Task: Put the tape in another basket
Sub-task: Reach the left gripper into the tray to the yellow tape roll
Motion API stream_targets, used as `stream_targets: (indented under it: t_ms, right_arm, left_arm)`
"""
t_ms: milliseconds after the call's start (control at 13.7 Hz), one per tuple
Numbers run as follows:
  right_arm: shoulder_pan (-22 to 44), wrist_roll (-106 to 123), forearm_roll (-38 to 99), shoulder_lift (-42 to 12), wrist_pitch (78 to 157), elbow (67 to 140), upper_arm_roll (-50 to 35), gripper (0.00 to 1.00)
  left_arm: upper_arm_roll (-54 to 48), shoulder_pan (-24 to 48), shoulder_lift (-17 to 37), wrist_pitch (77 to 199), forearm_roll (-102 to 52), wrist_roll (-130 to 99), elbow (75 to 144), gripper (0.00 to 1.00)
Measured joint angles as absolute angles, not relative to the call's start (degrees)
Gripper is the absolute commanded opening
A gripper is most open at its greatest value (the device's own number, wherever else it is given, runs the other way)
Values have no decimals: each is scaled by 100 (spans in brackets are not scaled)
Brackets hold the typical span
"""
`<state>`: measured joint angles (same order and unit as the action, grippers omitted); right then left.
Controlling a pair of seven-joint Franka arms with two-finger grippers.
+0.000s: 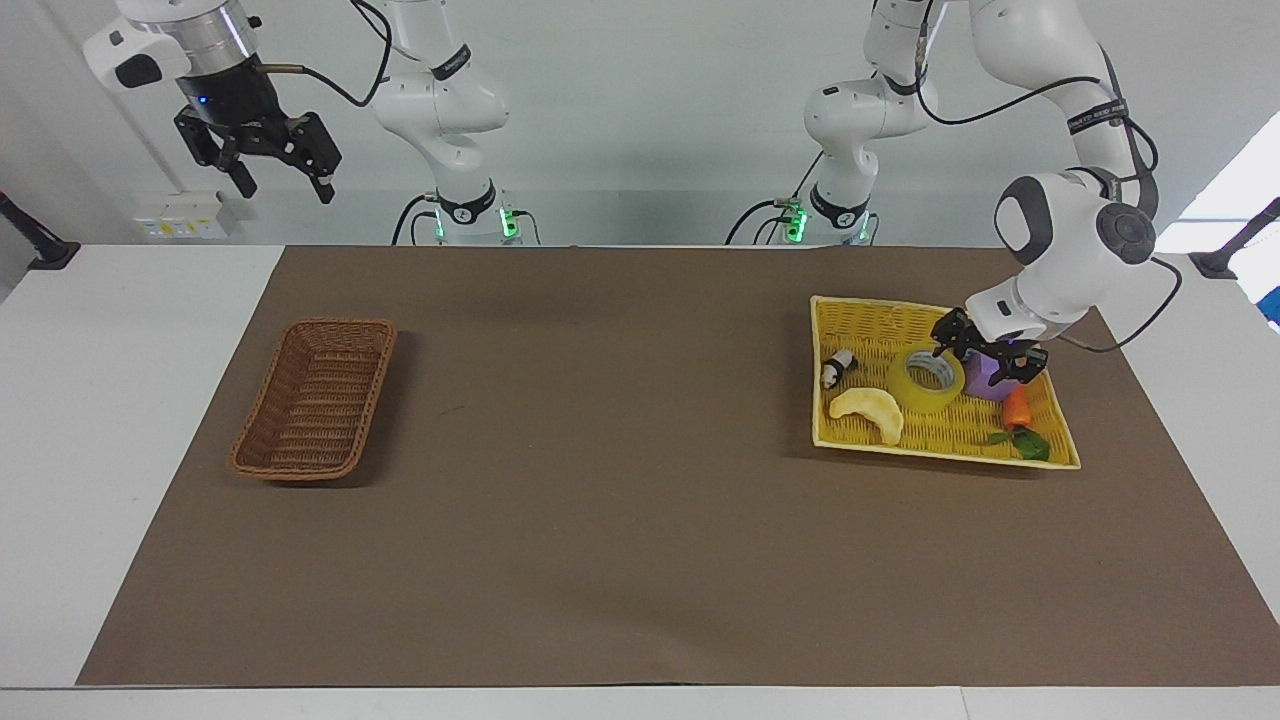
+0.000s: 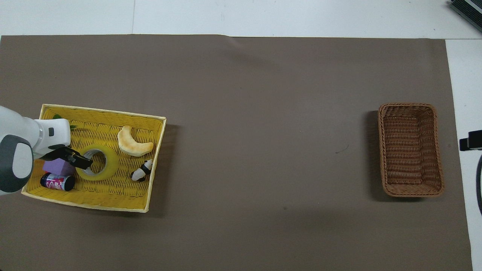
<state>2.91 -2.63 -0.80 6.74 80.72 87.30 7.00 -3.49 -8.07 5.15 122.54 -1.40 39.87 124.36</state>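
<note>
On the counter [image 1: 640,600], the tray [image 2: 94,201] at the left arm's end holds the tape [image 2: 97,162], with the crescent [image 2: 132,142] at its two o'clock seen from overhead, well apart from the basket [image 2: 409,149] at the right arm's end.
</note>
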Motion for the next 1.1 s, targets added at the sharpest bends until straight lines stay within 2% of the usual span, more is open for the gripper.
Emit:
stream_targets:
  t_ms: [73,146,292,658,1096]
  right_arm:
    - [291,-263,-80,674,8072,8730,700,100]
    - [291,-263,-80,674,8072,8730,700,100]
    - [291,-263,-80,674,8072,8730,700,100]
    - [291,-263,-80,674,8072,8730,700,100]
    - [291,-263,-80,674,8072,8730,700,100]
  left_arm:
    - [-352,-807,543,12422,-140,3987,12569,78]
    - [-352,-808,560,12520,-140,3987,12674,65]
    - [-352,-810,571,12717,-139,3987,12828,0]
    - [-344,-973,548,12722,-136,3901,12759,0]
    - [-361,-1091,439,11085,-138,2941,11385,0]
